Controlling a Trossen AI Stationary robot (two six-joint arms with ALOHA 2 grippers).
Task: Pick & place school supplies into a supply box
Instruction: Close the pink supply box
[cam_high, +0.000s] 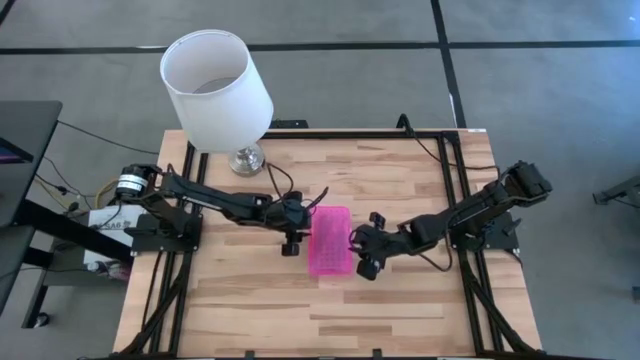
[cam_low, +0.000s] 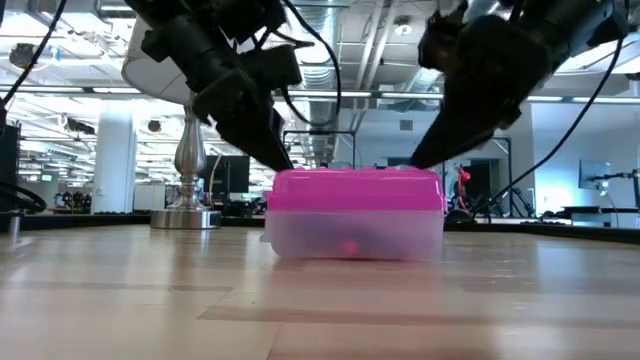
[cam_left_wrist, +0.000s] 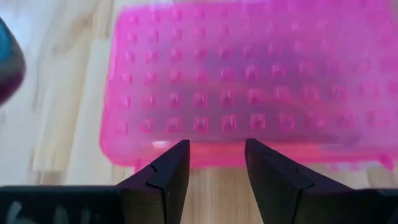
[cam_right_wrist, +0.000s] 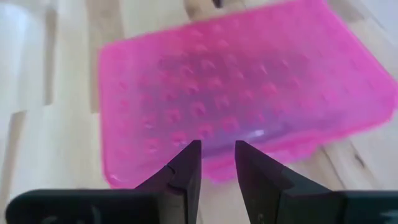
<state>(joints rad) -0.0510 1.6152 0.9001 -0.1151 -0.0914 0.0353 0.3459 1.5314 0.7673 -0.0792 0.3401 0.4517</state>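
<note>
Two grippers flank the closed supply box (cam_high: 330, 241) in the high view: the left gripper (cam_high: 293, 240) just beside its left long edge, the right gripper (cam_high: 363, 255) just beside its right long edge, box lying mid-table on the wooden table (cam_high: 250, 310), with a white lamp (cam_high: 217, 88) at the far left corner. No loose pens, pencils or scissors visible on the boards; judged already inside, so the step in hand looks like handling the lid or the shut box. Low view: pink lid seated flat on the clear base (cam_low: 355, 236), something pink faintly visible inside; both arms slant down to the lid's top corners, contact not resolvable. Left wrist view: left fingers (cam_left_wrist: 168, 177) parted, nothing between them, aimed at the lid's near rim. Right wrist view: right fingers (cam_right_wrist: 186, 168) parted more narrowly, also empty, poised at the box edge, which sits skewed to them. Judgement: to do it well, square each gripper to the rim before closing, press or grip evenly from both sides so the light box does not slide or tip, and keep the fingertips off the table.
</note>
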